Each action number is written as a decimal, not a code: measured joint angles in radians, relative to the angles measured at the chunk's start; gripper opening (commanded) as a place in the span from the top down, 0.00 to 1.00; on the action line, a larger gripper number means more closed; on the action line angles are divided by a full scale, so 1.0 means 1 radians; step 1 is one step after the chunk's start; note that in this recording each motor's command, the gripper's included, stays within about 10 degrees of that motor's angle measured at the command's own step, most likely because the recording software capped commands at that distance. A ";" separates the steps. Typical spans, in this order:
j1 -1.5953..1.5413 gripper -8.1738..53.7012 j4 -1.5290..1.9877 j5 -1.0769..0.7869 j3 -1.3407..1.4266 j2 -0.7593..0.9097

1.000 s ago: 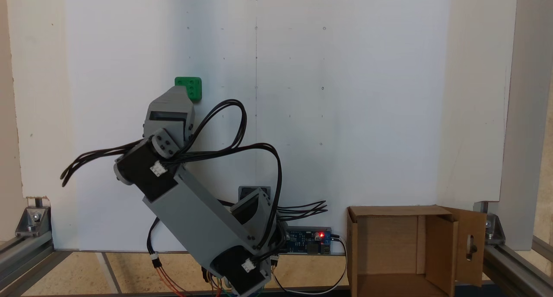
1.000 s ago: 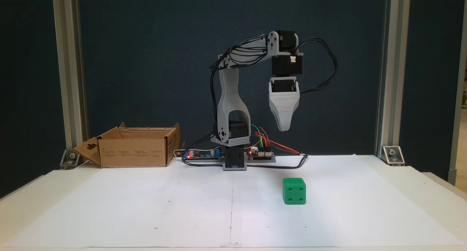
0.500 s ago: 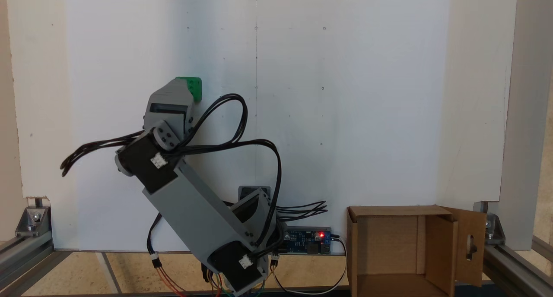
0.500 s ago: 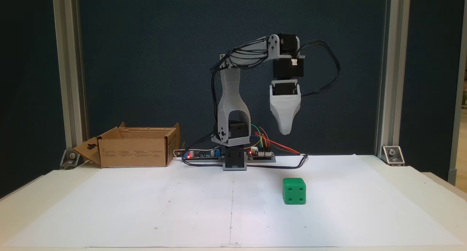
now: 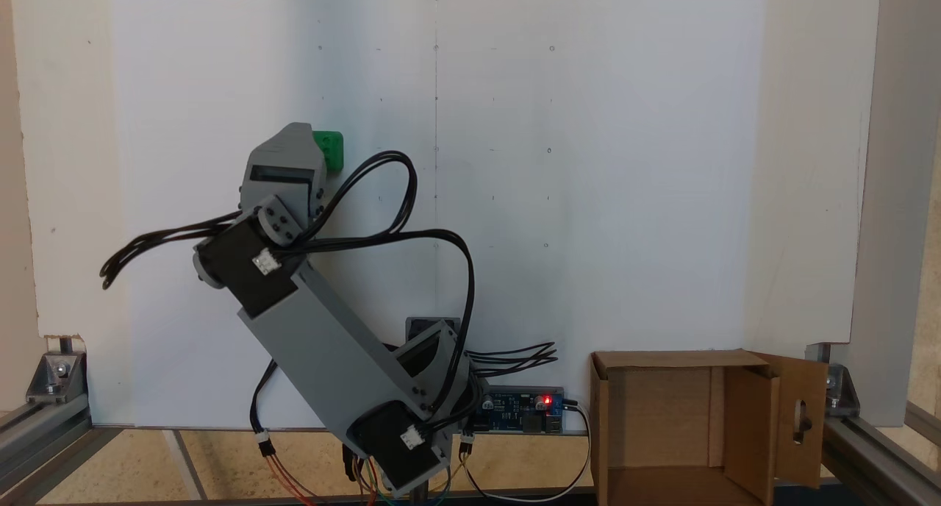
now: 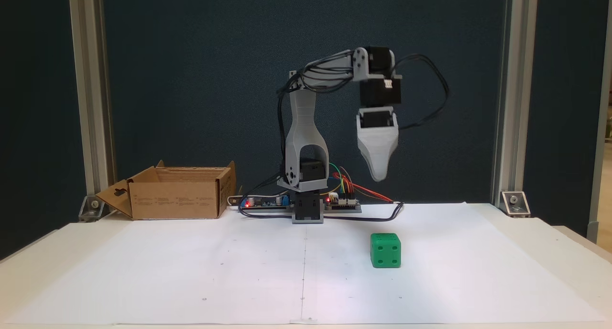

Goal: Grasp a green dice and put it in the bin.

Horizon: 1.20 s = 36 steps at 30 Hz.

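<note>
While the arm (image 6: 306, 128) hangs over the table, I count one green dice (image 6: 385, 250), one bin (image 6: 179, 195) and one gripper (image 6: 379, 176). The dice sits on the white paper sheet (image 6: 239, 271), right of the sheet's centre line in the front fixed view, four pips on the face toward that camera. In the fixed view from above, the dice (image 5: 331, 149) is partly covered by the grey gripper housing (image 5: 283, 160), so only its right strip shows. The gripper points straight down, up in the air above the table, apart from the dice. Only one tapered tip shows, the jaws lining up one behind the other, so I can't tell if the claw is open or closed. It carries nothing I can see. The bin stands at the table's far left corner in the front fixed view, well apart from the dice, opening up. From above, the bin (image 5: 610, 418) shows a bare floor and one flap with a slot cutout (image 5: 801, 418). One controller board (image 5: 526, 410) by the base has a red LED lit.
</note>
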 measured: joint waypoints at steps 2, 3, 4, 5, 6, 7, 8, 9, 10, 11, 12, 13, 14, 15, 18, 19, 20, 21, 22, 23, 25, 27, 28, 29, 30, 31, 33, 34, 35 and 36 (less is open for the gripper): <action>-0.002 0.16 -0.012 0.000 0.000 -0.005; -0.003 0.16 -0.015 0.000 0.000 -0.012; -0.003 0.16 -0.018 0.000 0.000 -0.023; 0.000 0.16 -0.021 0.000 0.002 -0.026; 0.003 0.16 -0.023 0.000 0.000 -0.025; 0.008 0.16 -0.025 0.000 0.000 -0.023; 0.011 0.16 -0.026 0.000 0.000 -0.026; 0.014 0.16 -0.026 0.000 0.000 -0.032; 0.017 0.16 -0.026 0.000 0.000 -0.037; 0.017 0.16 -0.026 0.000 0.000 -0.040; 0.017 0.16 -0.026 0.000 0.000 -0.046; 0.017 0.17 -0.026 0.000 0.000 -0.055; 0.017 0.17 -0.026 0.000 0.000 -0.069; 0.014 0.17 -0.028 0.000 0.000 -0.081; 0.011 0.17 -0.044 0.000 0.000 -0.112; 0.008 0.17 -0.054 0.000 0.000 -0.118; 0.008 0.17 -0.063 0.000 0.000 -0.130; 0.008 0.17 -0.071 0.000 0.000 -0.140; 0.008 0.17 -0.077 0.000 0.002 -0.146; 0.006 0.17 -0.083 0.000 0.000 -0.146; 0.005 0.17 -0.087 0.000 0.000 -0.150; -0.002 0.17 -0.089 0.000 0.000 -0.164; -0.003 0.17 -0.089 0.000 0.000 -0.164; -0.003 0.17 -0.089 0.000 0.000 -0.164; -0.003 0.17 -0.089 0.000 0.000 -0.164; -0.003 0.17 -0.089 0.000 0.000 -0.167; -0.003 0.17 -0.089 0.000 0.000 -0.175; -0.003 0.17 -0.089 0.000 0.000 -0.186; -0.003 0.17 -0.091 0.000 0.002 -0.190; -0.003 0.17 -0.091 0.000 0.002 -0.192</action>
